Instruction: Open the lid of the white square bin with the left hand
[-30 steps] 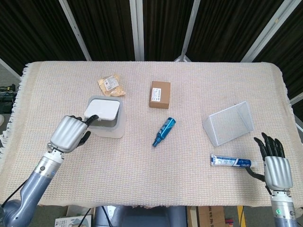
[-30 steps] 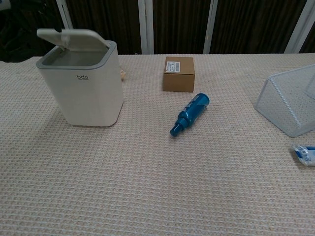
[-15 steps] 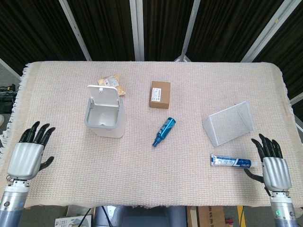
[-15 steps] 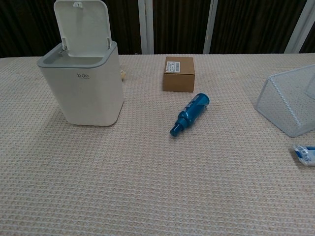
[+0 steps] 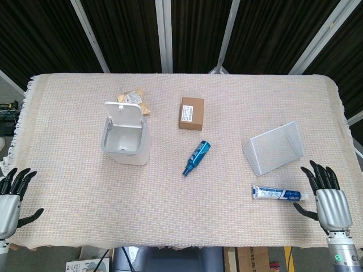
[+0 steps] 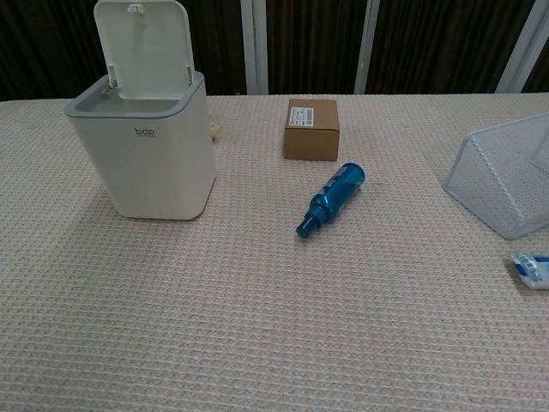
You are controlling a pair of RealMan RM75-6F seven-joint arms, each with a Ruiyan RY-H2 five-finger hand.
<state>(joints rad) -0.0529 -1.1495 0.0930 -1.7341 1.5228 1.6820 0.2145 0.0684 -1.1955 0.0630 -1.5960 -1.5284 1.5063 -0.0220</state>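
The white square bin (image 5: 126, 144) (image 6: 153, 159) stands on the left part of the table. Its lid (image 5: 126, 116) (image 6: 141, 45) is swung up and stands upright at the back, leaving the inside exposed. My left hand (image 5: 10, 202) is at the table's near left corner, far from the bin, fingers spread and holding nothing. My right hand (image 5: 327, 199) rests at the near right edge, fingers apart and empty. Neither hand shows in the chest view.
A brown box (image 5: 191, 112) (image 6: 312, 128) lies behind a blue bottle (image 5: 196, 157) (image 6: 330, 199) mid-table. A clear mesh container (image 5: 275, 147) (image 6: 506, 172) sits at the right, a toothpaste tube (image 5: 279, 194) (image 6: 532, 269) before it. A snack packet (image 5: 133, 101) lies behind the bin.
The lid went from partly raised under my left hand to fully upright. My left hand let go and drew back to the near left corner. The right hand stayed put.
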